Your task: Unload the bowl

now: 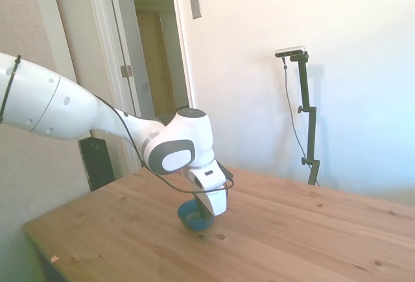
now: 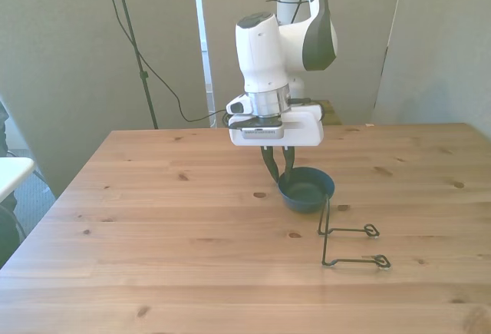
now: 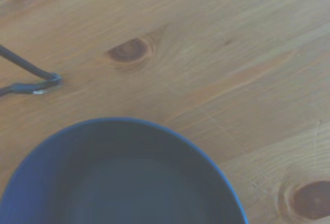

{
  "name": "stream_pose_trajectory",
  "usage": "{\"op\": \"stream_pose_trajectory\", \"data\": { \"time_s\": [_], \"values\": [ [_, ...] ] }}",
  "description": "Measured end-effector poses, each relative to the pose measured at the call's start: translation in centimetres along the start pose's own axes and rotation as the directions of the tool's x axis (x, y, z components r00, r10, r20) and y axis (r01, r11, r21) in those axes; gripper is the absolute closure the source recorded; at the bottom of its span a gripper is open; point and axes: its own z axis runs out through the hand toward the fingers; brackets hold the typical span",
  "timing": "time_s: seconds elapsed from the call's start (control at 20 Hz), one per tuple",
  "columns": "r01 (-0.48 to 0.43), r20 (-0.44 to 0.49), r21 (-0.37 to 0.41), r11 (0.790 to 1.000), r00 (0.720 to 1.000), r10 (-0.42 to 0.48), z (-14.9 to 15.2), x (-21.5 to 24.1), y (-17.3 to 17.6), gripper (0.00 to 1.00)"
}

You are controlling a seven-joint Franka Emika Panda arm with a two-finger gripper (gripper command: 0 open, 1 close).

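The teal-blue bowl (image 2: 308, 189) is at the middle of the wooden table (image 2: 153, 219), upright and slightly tilted. Its rim on the front view's right is near the upright wire of the thin black rack (image 2: 349, 246). My gripper (image 2: 281, 179) comes down from above onto the bowl's rim on the front view's left, and its dark fingers (image 2: 269, 163) close together on that rim. From the side, the bowl (image 1: 192, 217) shows just behind the white hand, with the gripper (image 1: 202, 213) at its edge. The wrist view looks into the bowl (image 3: 124, 183), with rack wire (image 3: 31, 80) beside it.
The rack's two wire feet (image 2: 372, 231) lie flat on the table toward the camera, on the front view's right of the bowl. Bare wood spreads around the bowl on the other sides. A doorway (image 1: 159, 55) and a wall stand beyond the table in the side view.
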Motion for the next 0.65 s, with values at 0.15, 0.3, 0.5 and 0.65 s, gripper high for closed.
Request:
{"op": "stream_pose_trajectory", "data": {
  "time_s": [0.15,0.3,0.5,0.65],
  "values": [
    [0.06,-0.048,0.022,0.998,0.997,-0.059,-3.2,-1.7,-0.1,0.0],
    [0.152,-0.117,0.045,0.987,0.982,-0.146,-7.1,-5.0,-1.1,0.0],
    [0.28,-0.159,0.042,0.959,0.949,-0.271,-8.4,-9.4,-4.3,0.0],
    [0.344,-0.144,0.033,0.938,0.931,-0.336,-7.2,-11.4,-6.7,0.0]
  ]
}}
